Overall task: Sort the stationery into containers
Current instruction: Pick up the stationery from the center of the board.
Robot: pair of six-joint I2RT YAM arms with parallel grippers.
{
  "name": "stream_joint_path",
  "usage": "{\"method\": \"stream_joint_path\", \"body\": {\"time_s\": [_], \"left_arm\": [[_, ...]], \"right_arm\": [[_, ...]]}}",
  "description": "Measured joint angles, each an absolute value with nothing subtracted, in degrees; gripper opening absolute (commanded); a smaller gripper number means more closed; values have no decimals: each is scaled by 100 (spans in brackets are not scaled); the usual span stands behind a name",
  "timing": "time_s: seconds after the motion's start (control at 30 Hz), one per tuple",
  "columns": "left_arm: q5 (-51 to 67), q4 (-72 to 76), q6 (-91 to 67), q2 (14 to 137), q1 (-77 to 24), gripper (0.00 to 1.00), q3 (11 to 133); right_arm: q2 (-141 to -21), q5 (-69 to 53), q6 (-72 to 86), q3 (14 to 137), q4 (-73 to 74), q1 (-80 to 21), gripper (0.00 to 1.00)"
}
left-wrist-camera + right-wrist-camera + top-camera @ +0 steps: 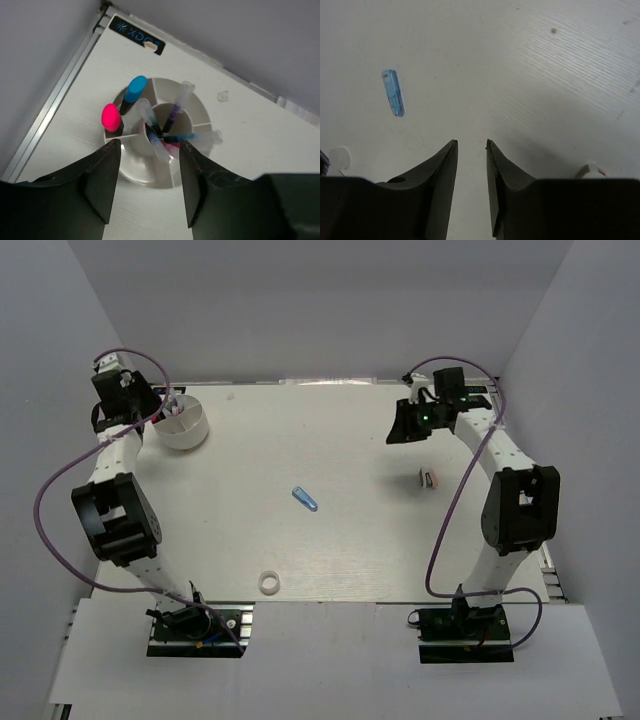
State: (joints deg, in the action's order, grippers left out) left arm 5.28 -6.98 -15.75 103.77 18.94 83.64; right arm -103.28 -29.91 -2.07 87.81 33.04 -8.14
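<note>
From above, your left gripper [150,408] hangs at the rim of the tub [188,425], far out from its base. The right gripper [412,423] hovers over bare table [330,550]. A small white-and-pink piece [428,478] lies near it on the base side. The tube [305,498] and the tape ring [268,583] lie loose, well apart from both hands.

On the left wrist, the left gripper [150,182] is spread wide and holds nothing. The tub [197,107] sits straight below and ahead of the fingers [100,185]. A pink marker [111,117] and a blue marker [135,89] stand in its left compartment, and pens [172,117] lean together in the middle. One clear pen slants out toward the fingertips. If you pull away low or sideways, a finger could catch that pen or a marker cap and tip the tub, so go straight up.

On the right wrist, the right gripper [471,144] shows only a narrow gap with nothing in it. The tube [393,92] lies ahead and to the left of the fingers, and the ring [339,157] sits at the left edge. Come down on the tube like this and the tips would probably land on top and skid it away, so spread them first. The white-and-pink piece [591,171] peeks out behind the right finger, and a sweep that way could knock it.
</note>
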Motion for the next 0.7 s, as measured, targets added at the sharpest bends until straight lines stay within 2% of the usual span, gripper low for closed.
{"method": "stream_joint_path", "body": {"time_s": [0.33, 0.47, 0.7], "left_arm": [[1542, -342, -851, 8401, 1817, 61, 7673], [2067, -462, -226, 7745, 1697, 62, 7214], [2622, -1002, 628, 6971, 1494, 66, 6565]], "right_arm": [[-10134, -2598, -834, 8558, 3417, -2622, 46], [-10617, -2377, -805, 8862, 3586, -3286, 52], [-11520, -1640, -626, 9122, 3640, -4066, 56]]}}
